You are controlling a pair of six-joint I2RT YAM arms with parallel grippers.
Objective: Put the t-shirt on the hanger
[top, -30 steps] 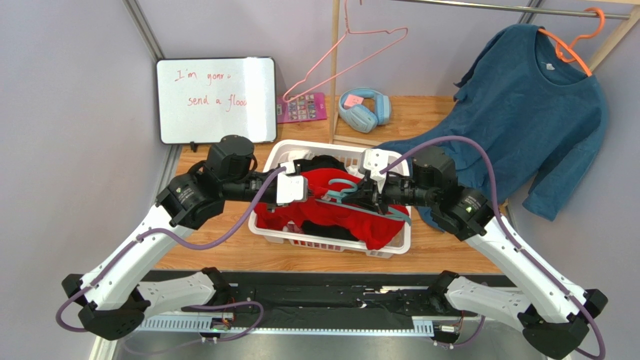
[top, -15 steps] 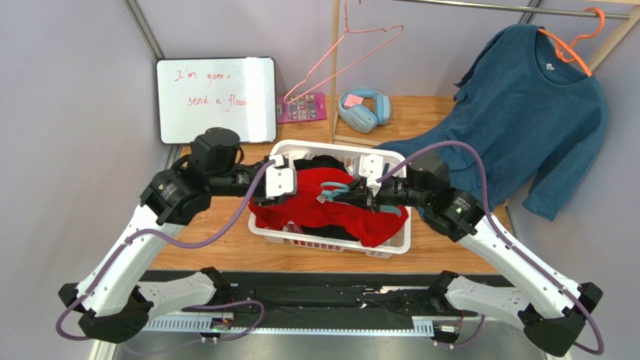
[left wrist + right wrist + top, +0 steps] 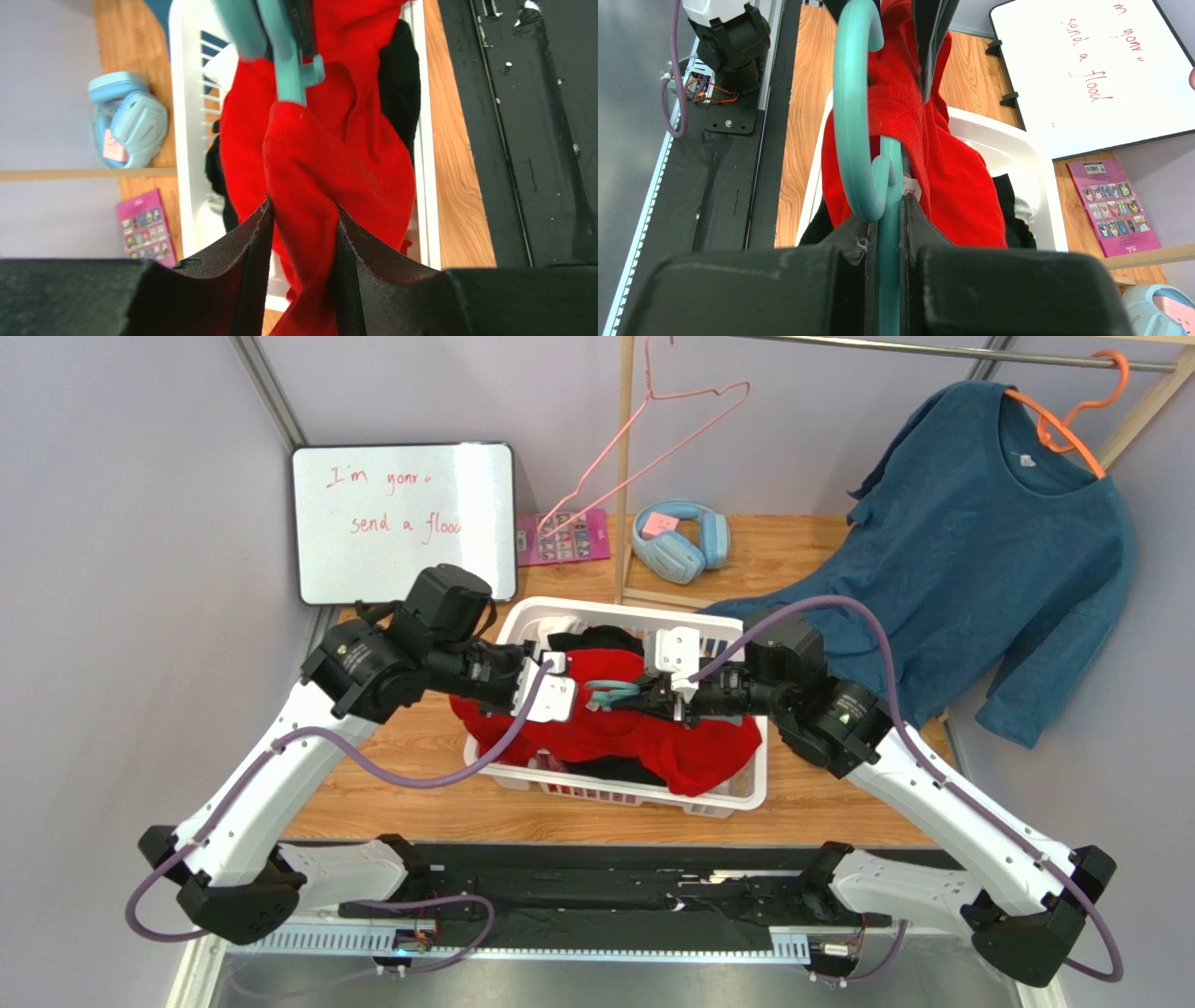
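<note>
The red t-shirt [image 3: 659, 742] hangs bunched over the white basket [image 3: 603, 605]. Part of it is draped on the teal hanger [image 3: 617, 693]. My right gripper [image 3: 659, 693] is shut on the hanger's stem below the hook, seen close in the right wrist view as the hanger [image 3: 850, 105] pinched at the gripper [image 3: 887, 210], with the t-shirt [image 3: 955, 175] behind it. My left gripper [image 3: 561, 697] sits at the shirt's left side. In the left wrist view its jaws [image 3: 302, 217] stand partly apart, pressed on a thick fold of the t-shirt [image 3: 330, 161] below the hanger [image 3: 284, 49].
A black garment [image 3: 603, 640] lies in the basket under the shirt. A whiteboard [image 3: 404, 521], a pink card [image 3: 564, 536] and blue headphones [image 3: 680, 536] stand behind. A pink wire hanger [image 3: 659, 434] and a teal long-sleeved top [image 3: 996, 546] on an orange hanger [image 3: 1080, 420] hang from the rack.
My left gripper let go of the cloth, drew back left, then came in again and is closing on a thicker fold. My right gripper shifted the hanger slightly left.
</note>
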